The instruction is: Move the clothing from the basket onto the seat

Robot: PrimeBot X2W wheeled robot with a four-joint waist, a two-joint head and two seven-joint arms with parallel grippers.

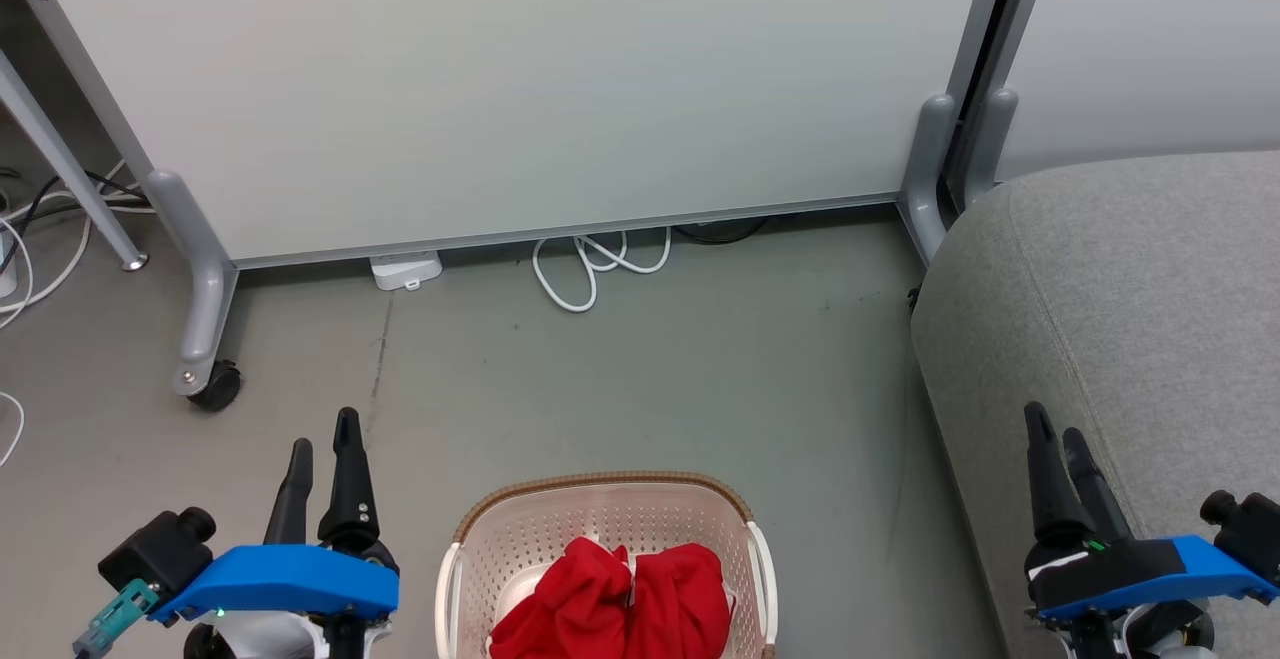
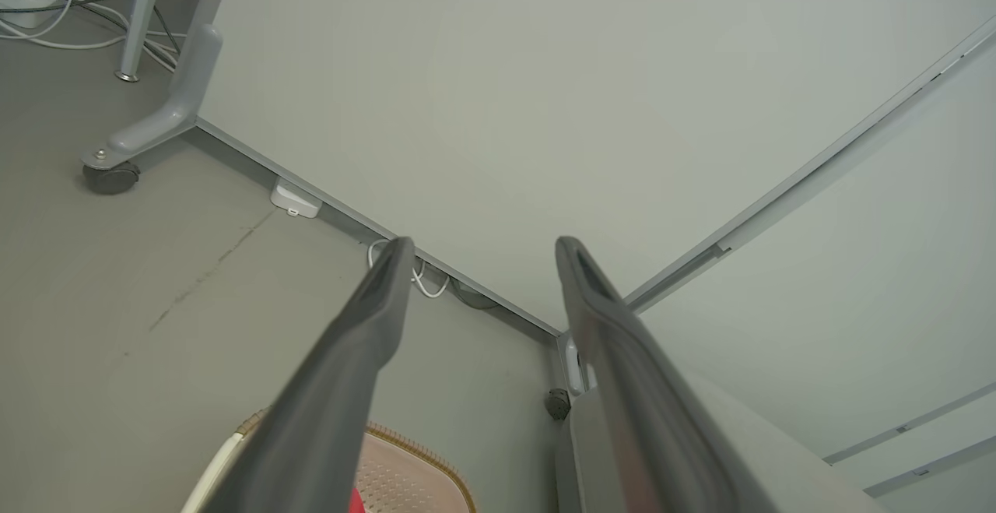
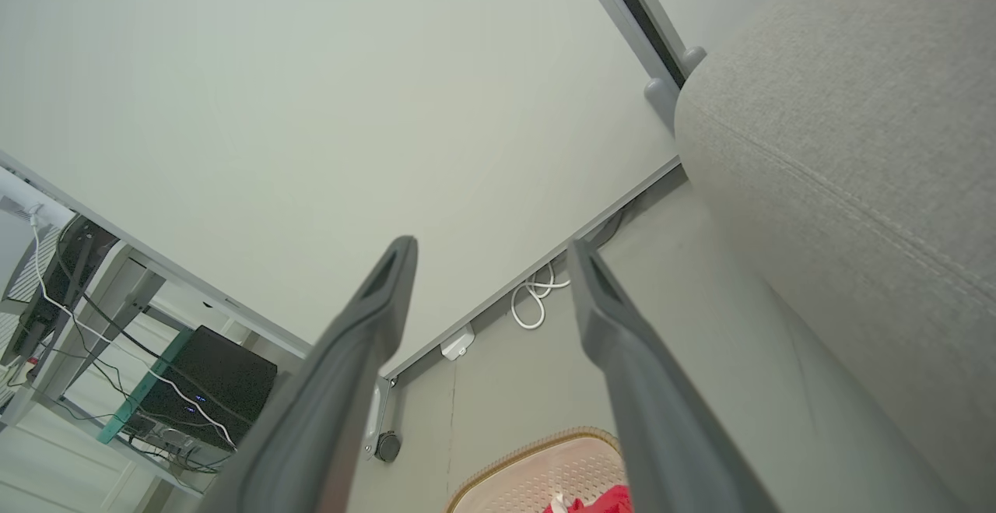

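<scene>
Red clothing [image 1: 615, 599] bunched inside basket [image 1: 600, 487] on floor, between the two grippers, left gripper [image 1: 323, 429] spread wide and empty beside basket, right gripper [image 1: 1052, 422] likewise parted, holding nothing, by edge of grey seat [image 1: 1130, 279], both apart from fabric

I read the clothing [image 1: 620, 599] as bright red against the basket [image 1: 600, 524] — cream-white plastic, its walls patterned with small perforations, its rim a brown woven look. On the right, the seat [image 1: 1130, 289] is light grey with a fine mottled weave. The floor [image 1: 650, 379] is dull grey-green, the far panel [image 1: 500, 89] pale grey-white, the cable [image 1: 590, 269] white. My left pincer [image 1: 325, 434] and right pincer [image 1: 1055, 424] — dark fingers, bright blue housings.
</scene>
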